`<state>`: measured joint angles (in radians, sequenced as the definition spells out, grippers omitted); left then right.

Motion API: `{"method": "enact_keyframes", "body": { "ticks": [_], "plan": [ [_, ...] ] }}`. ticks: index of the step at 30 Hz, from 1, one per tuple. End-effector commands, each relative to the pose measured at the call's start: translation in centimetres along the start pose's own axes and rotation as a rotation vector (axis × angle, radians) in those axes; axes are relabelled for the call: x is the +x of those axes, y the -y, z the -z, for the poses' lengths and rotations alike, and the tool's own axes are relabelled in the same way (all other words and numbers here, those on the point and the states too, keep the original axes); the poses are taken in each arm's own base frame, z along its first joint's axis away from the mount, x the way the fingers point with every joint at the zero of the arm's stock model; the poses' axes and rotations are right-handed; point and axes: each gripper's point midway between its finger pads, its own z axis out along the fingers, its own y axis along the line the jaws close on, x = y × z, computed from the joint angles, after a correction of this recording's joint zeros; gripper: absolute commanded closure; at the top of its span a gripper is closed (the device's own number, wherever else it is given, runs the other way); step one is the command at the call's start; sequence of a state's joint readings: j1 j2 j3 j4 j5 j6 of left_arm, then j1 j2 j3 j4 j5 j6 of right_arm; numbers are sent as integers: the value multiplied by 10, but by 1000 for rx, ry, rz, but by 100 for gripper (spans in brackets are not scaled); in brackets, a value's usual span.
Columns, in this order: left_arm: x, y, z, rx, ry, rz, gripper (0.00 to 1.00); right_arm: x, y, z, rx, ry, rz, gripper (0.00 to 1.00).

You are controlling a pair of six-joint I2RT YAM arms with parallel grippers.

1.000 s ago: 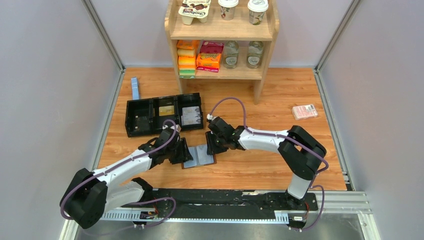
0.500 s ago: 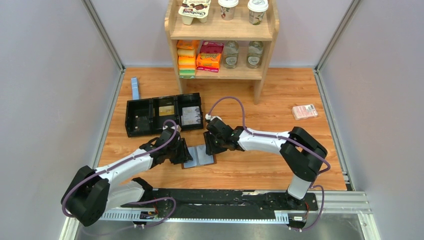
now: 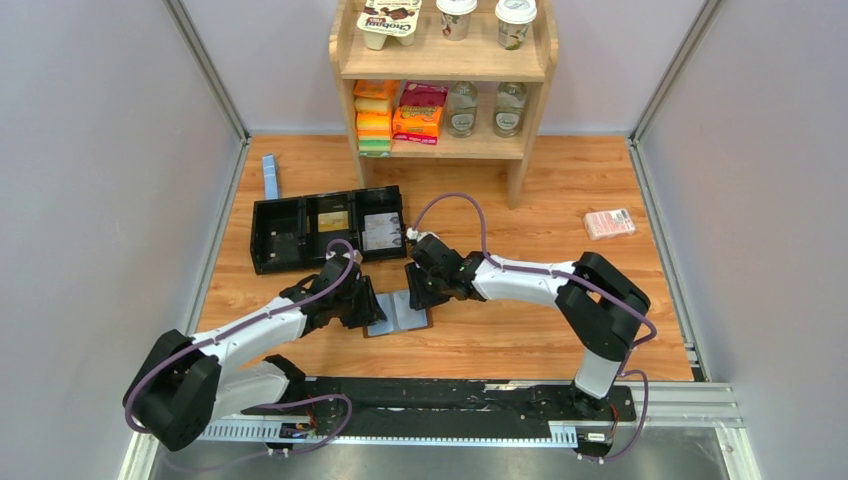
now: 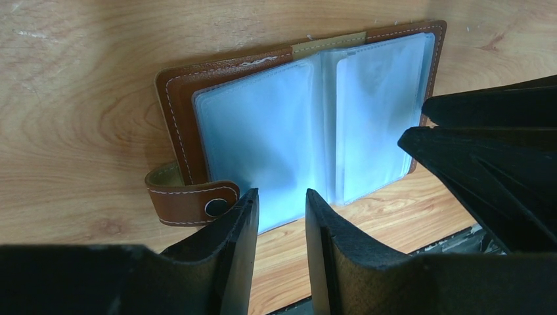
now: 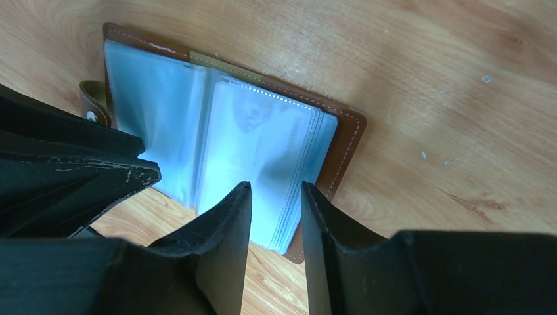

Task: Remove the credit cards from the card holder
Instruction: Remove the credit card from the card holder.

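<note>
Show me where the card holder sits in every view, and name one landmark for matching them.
Top external: the card holder lies open, small, just below the picture's centre.
Left wrist: it fills the upper middle, spread open.
Right wrist: it runs from upper left to centre.
Landmark: its snap tab, at the holder's left edge in both wrist views; too small to make out from above.

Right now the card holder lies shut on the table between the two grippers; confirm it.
Not shut: the card holder lies open, pocket pages spread, as the left wrist view shows. It does lie on the table between the left gripper and the right gripper.
</note>
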<state>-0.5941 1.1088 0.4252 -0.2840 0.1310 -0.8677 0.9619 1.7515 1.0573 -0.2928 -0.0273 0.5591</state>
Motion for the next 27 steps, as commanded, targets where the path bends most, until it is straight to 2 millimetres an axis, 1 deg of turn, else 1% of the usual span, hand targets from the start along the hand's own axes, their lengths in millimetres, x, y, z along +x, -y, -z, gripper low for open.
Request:
{"method": "enact_keyframes", "body": {
  "ticks": [1,4,7,14,19,24,27],
  "plan": [
    [6,-6,-4,-17,-19,8,60,-8,-19,-5,-72,11,25,64],
    [7,-7,-6,-20,-26,10,60,-4,-18,-9,-72,-9,25,64],
    [8,-5,-6,-12,-30,9,60,-5,-23,-6,-93,-7,25,64],
    [9,-4,-9,-8,-38,13,60,-10,-47,6,-218,11,57,64],
    [9,-3,-9,-1,-35,11,60,-11,-59,10,-283,4,68,63],
    [8,-1,-8,6,-27,14,60,-14,-64,15,-300,14,78,58],
    [7,-1,-6,12,-15,18,60,-16,-73,20,-339,21,91,55]
  ]
}}
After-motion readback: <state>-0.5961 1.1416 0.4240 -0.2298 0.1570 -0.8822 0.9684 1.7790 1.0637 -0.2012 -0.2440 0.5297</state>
